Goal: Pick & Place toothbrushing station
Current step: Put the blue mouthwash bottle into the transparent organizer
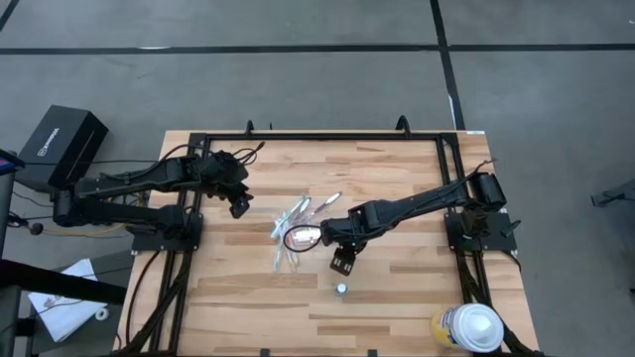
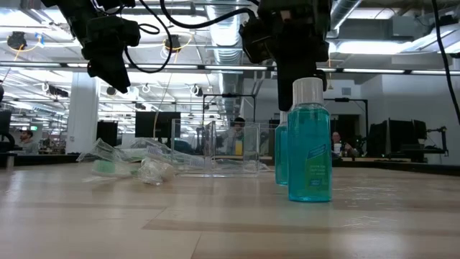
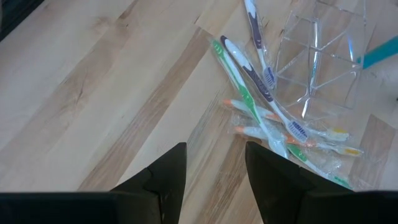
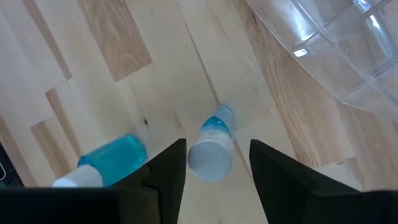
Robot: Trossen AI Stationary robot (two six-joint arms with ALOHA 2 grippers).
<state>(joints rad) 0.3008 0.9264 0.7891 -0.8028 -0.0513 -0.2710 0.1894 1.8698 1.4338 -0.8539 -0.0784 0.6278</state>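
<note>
From above, the wooden counter (image 1: 397, 188) carries the toothbrushes (image 1: 291, 223) in a loose pile near its middle, with the clear holder (image 1: 303, 238) just beside them. The left gripper (image 1: 239, 205) hangs left of the pile. The right gripper (image 1: 343, 261) is above a small bottle (image 1: 341, 289); a white-and-yellow container (image 1: 468, 327) stands at the near right corner.

At counter level, two teal bottles (image 2: 310, 141) with white caps stand upright (one behind the other), right of the holder (image 2: 215, 147).

The left wrist view shows the jaws apart above bare wood, the toothbrushes (image 3: 261, 102) ahead.

The right wrist view shows the jaws apart, one bottle (image 4: 213, 144) between them but untouched.
</note>
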